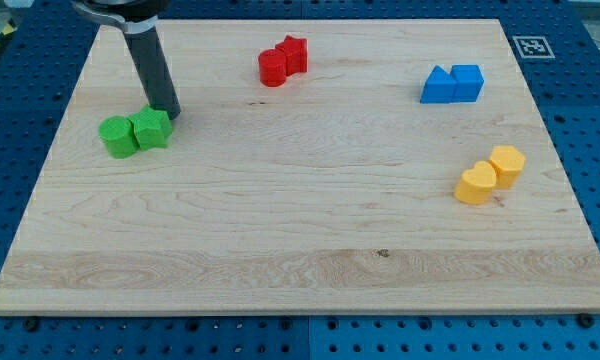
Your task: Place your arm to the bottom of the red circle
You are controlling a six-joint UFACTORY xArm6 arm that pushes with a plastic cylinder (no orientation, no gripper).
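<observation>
The red circle (pixel 272 68) sits near the view's top centre, touching a red star-like block (pixel 294 54) on its upper right. My tip (pixel 168 112) rests on the board at the view's upper left, far left of and below the red circle. It is right at the upper right edge of a green block (pixel 152 129), which stands next to a green circle (pixel 118 137).
Two blue blocks (pixel 452 84) stand together at the view's upper right. A yellow heart (pixel 475 185) and a yellow hexagon (pixel 506 164) sit at the right. The wooden board (pixel 300 260) lies on a blue perforated table.
</observation>
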